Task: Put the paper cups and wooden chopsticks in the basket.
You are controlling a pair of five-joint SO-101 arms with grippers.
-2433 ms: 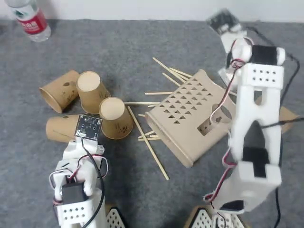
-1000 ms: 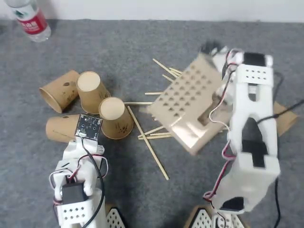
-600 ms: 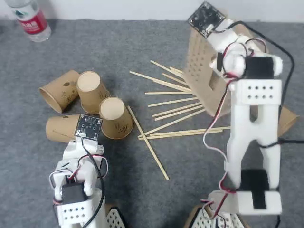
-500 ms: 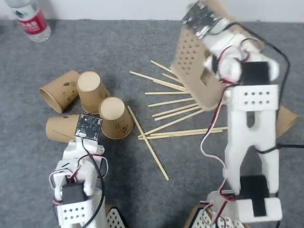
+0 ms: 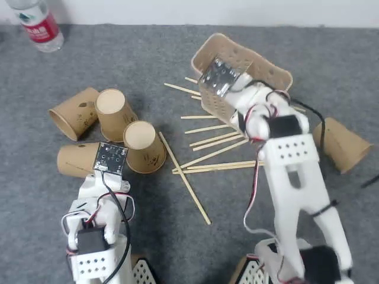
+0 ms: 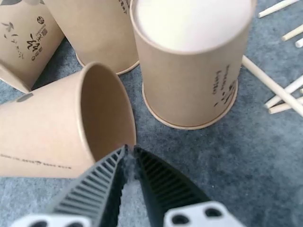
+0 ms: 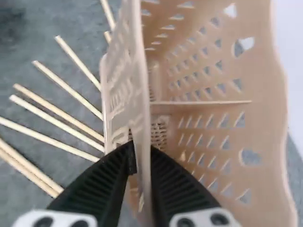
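**High view first: basket gripped at its wall, cups and chopsticks out on the grey mat**

High view: the basket [image 5: 260, 59] sits open side up at the far middle of the mat [image 5: 47, 207]. The right arm [image 5: 290, 154] reaches to its near wall. Wooden chopsticks [image 5: 207, 142] lie scattered just in front of the basket. Four paper cups [image 5: 115, 112] cluster to the left, two bottom-up and two on their sides. A fifth cup [image 5: 340, 142] lies on its side off to the right. The left arm [image 5: 98, 236] ends at the nearest lying cup [image 5: 77, 160]. A bottle [image 5: 38, 23] stands in the far left corner.

Left wrist view: the left gripper [image 6: 129, 156] has its jaws shut, with the tips right at that lying cup's rim. They do not pinch the rim. A bottom-up cup [image 6: 194, 61] stands just beside it.

Right wrist view: the right gripper [image 7: 139, 165] is clamped on the basket's perforated wall, one finger on each side.
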